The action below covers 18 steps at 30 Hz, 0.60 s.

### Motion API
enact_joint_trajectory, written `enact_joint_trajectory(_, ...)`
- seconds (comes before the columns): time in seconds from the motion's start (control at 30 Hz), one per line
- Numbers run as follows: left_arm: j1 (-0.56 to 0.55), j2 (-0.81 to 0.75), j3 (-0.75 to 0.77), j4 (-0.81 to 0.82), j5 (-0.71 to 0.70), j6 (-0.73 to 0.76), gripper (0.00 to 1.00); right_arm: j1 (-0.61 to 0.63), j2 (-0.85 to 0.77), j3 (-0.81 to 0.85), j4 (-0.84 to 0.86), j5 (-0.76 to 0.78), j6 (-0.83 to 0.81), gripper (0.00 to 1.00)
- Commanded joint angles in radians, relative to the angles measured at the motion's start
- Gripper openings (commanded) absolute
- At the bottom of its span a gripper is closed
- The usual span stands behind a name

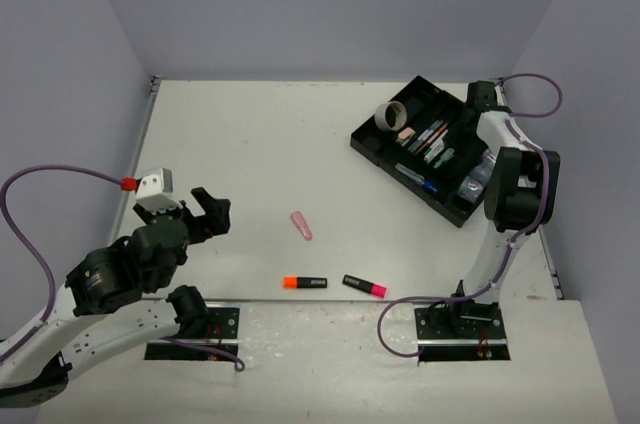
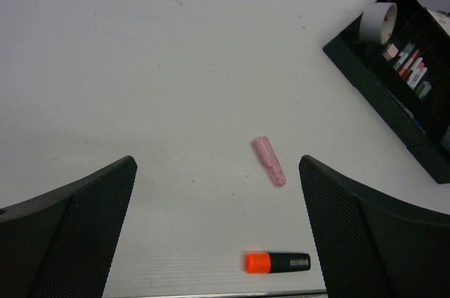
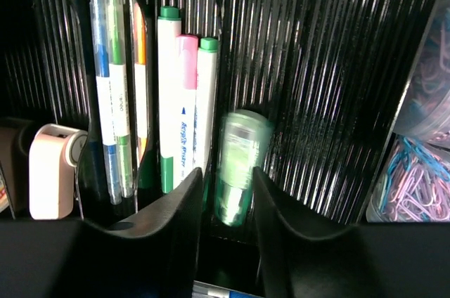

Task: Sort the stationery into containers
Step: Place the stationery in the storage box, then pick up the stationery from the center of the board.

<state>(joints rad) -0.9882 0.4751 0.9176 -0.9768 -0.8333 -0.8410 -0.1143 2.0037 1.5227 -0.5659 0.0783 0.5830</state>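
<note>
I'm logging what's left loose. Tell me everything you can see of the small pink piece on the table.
The pink eraser is a small pale pink stick, matte-looking, rounded at its wider end and narrowing slightly toward the other. It lies flat and slanted on the white table, outside the black tray, with the orange-capped highlighter nearer the arms. Nothing touches it.

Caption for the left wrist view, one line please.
Open left end effector hovers over a small pink eraser and an orange-capped black highlighter; black divided plastic tray beyond.
</note>
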Motion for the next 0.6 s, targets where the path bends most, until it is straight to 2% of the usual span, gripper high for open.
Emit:
enact_joint_trajectory(0.0,0.006,-0.001,-0.008,0.033,-0.024,0.019,1.00,0.001,-0.080,0.018,0.021,-0.028,-0.005,0.45)
enact_joint_trajectory(0.07,0.006,-0.003,-0.006,0.023,-0.030,0.016,1.00,0.007,-0.115,0.014,0.018,-0.037,-0.008,0.45)
enact_joint_trajectory(0.13,0.006,-0.009,0.007,-0.011,-0.056,-0.030,1.00,0.067,-0.239,-0.031,0.048,-0.038,-0.056,0.44)
enact_joint_trajectory(0.33,0.006,-0.069,0.006,-0.034,-0.093,-0.068,1.00,0.505,-0.380,-0.141,0.089,-0.049,-0.149,0.46)
enact_joint_trajectory(0.5,0.006,-0.072,0.007,-0.045,-0.095,-0.079,1.00,0.865,-0.265,-0.089,0.044,-0.003,-0.131,0.61)
enact_joint_trajectory(0.57,0.007,-0.064,0.009,-0.048,-0.095,-0.079,1.00,0.940,-0.175,-0.019,0.018,0.069,-0.109,0.62)
